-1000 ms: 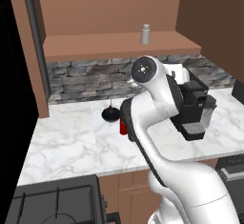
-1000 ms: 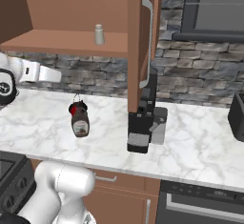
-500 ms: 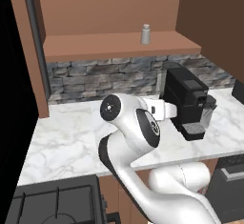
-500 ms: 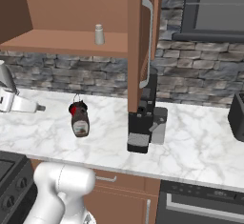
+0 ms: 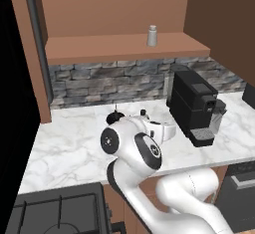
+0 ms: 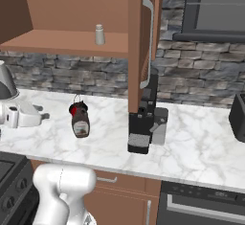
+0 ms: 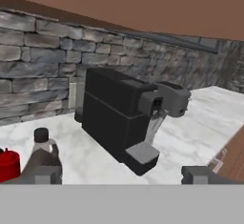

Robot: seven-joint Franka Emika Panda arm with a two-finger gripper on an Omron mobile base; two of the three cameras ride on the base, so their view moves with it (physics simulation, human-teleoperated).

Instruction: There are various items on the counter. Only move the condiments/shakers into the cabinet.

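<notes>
One pale shaker stands on the cabinet shelf; the dark brown bottle and red bottle remain on the surface. My end effector is spread wide, empty.

Kitchen: stove top, coffee machine.

You are looking at a glossy white arm with rounded, bulging segments, showing dark round joint caps and two small dark fingertips.

Flat, even rendered light; soft shadows, slight blur.
</notes>
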